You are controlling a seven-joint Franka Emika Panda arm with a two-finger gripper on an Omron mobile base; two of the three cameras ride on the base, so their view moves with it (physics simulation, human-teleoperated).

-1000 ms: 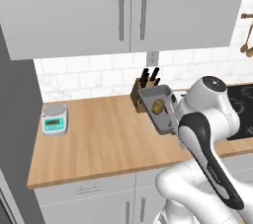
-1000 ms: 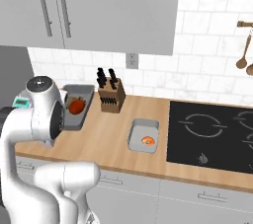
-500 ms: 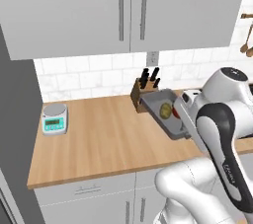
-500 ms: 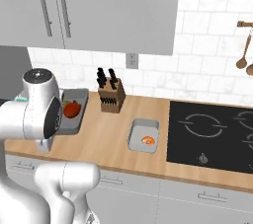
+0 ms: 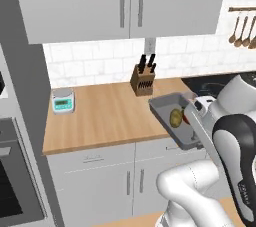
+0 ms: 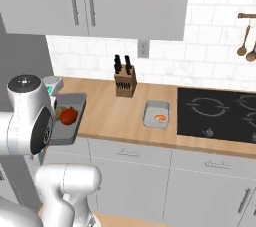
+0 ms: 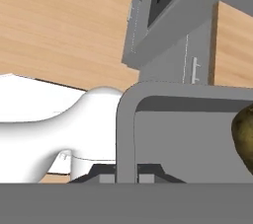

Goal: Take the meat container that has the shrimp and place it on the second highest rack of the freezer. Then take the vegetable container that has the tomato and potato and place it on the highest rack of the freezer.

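My gripper (image 7: 127, 173) is shut on the rim of the dark grey vegetable container (image 7: 126, 134), and the potato (image 7: 244, 131) shows inside at the right. The container (image 5: 167, 113) hangs tilted over the counter's front edge, carrying the potato (image 5: 176, 117) and the tomato (image 5: 186, 118) beside my gripper (image 5: 193, 132). From the other side, the container (image 6: 70, 130) shows the red tomato (image 6: 69, 115) behind my arm. The pale meat container (image 6: 156, 113) with the orange shrimp (image 6: 160, 118) rests on the counter left of the hob. The freezer is out of view.
A knife block (image 6: 124, 81) stands at the back wall and a small scale (image 5: 63, 100) sits at the counter's left end. The black hob (image 6: 220, 113) lies to the right. An oven column (image 5: 15, 171) stands at the left, with wall cupboards (image 5: 120, 1) overhead.
The whole picture has shifted, so the base has moved. The vegetable container has come forward in my gripper, from over the back of the counter to its front edge.
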